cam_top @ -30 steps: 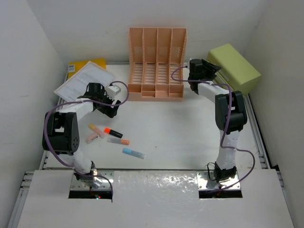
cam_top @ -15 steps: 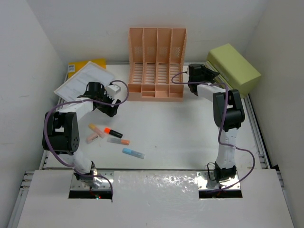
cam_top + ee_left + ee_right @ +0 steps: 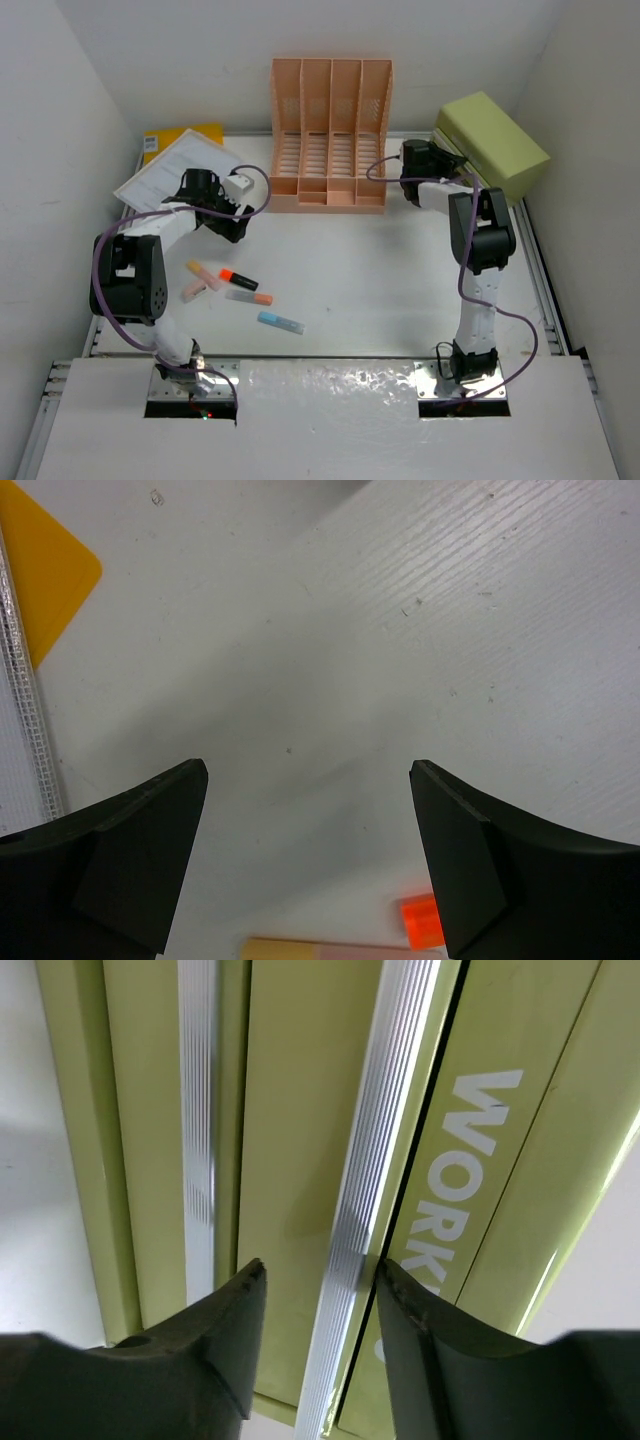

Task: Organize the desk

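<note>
The white desk (image 3: 380, 270) spans the floor of a white-walled enclosure, reaching from the arm bases to the far wall. At far left a yellow folder (image 3: 185, 133) lies under a white sheet (image 3: 165, 170). Just right of them the left gripper (image 3: 232, 228) hangs with jaws wide apart over bare tabletop, and several markers (image 3: 250, 297) lie nearer. A peach file rack (image 3: 330, 130) stands far centre. The right gripper (image 3: 320, 1270) is part-open, straddling a silver strip (image 3: 375, 1160) on the lime-green drawer box (image 3: 495, 145).
</note>
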You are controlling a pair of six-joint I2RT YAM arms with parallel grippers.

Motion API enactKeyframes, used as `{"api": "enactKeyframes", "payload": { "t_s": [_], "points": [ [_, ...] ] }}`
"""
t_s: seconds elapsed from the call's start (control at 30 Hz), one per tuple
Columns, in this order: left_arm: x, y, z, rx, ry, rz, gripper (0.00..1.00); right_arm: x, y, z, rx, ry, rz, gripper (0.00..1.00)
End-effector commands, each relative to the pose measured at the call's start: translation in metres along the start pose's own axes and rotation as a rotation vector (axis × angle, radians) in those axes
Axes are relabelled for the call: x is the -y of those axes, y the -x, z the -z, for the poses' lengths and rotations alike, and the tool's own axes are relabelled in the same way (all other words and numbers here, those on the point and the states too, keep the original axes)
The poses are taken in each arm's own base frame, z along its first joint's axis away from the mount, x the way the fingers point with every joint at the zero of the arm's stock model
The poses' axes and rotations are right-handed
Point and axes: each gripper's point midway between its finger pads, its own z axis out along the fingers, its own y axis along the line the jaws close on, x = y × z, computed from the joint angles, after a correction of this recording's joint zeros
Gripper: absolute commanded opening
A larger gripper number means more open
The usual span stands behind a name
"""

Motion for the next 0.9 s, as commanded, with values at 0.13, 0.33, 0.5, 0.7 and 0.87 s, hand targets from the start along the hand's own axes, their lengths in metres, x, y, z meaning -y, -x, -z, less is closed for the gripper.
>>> {"api": "enactKeyframes", "payload": {
  "t_s": [0.13, 0.33, 0.5, 0.7, 0.87],
  "points": [
    [-0.011, 0.013, 0.0, 0.033, 0.021, 0.002, 0.82, 0.014, -0.014, -0.003, -0.039, -0.112, -0.032, 0.41],
    [-0.008, 0.01, 0.0, 0.026, 0.006, -0.004, 0.82, 0.02, -0.015, -0.003, -0.048, -0.159, -0.02, 0.29],
    [-0.007, 0.012, 0.002, 0.034, 0.005, -0.011, 0.82, 0.02, -0.016, -0.004, -0.048, -0.166, -0.021, 0.24],
    [-0.005, 0.013, 0.004, 0.04, -0.003, -0.019, 0.82, 0.02, -0.019, -0.002, -0.055, -0.175, -0.031, 0.0],
    [-0.006, 0.012, 0.002, 0.037, -0.003, -0.018, 0.82, 0.023, -0.012, 0.01, -0.03, -0.187, -0.059, 0.0]
  ]
}}
